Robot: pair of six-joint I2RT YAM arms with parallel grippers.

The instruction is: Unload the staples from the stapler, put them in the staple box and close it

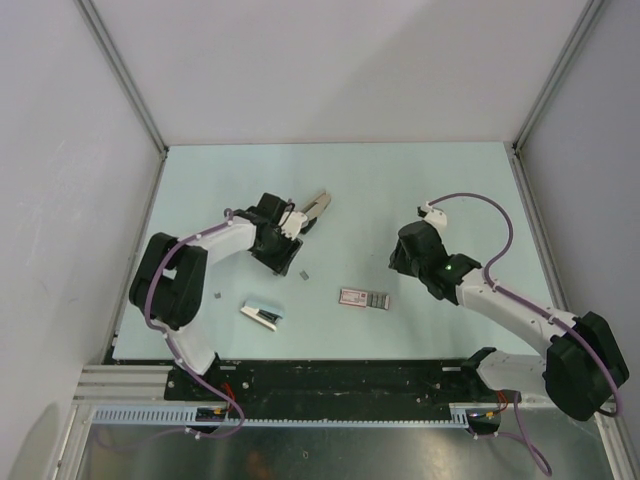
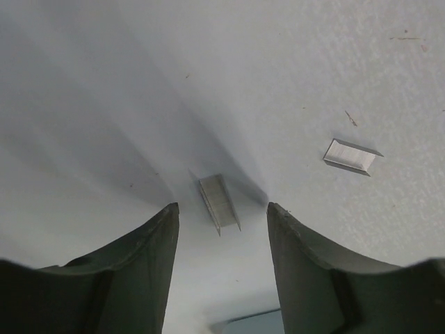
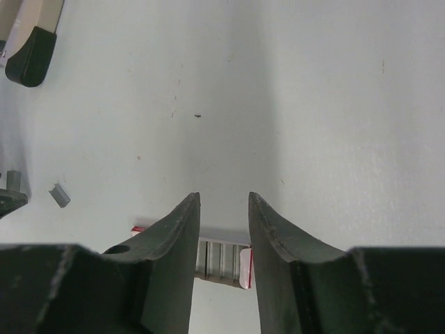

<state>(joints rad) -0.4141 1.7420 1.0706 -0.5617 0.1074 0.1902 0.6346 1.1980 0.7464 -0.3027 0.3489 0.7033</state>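
- The left jaws stand spread on either side of a short staple segment (image 2: 219,202), touching nothing. A clean pinch likely calls for centring on its long sides and closing gently, so the thin piece neither skids nor tips.
- A second segment (image 2: 351,156) lies near it, left of the worktop's (image 1: 400,180) middle.
- The longer strips of staples (image 1: 376,299) lie toward the near edge, in the open tray of a red-and-white box (image 1: 352,296).
- The right jaws hang partly spread near those strips, pinching nothing.
- The staples are grey, ribbed, folded metal with a shine, and probably light and slippery. The worktop is smooth, pale and speckled.
- A cream-and-black body (image 1: 318,207) lies toward the far edge; whether it is the stapler is unclear.
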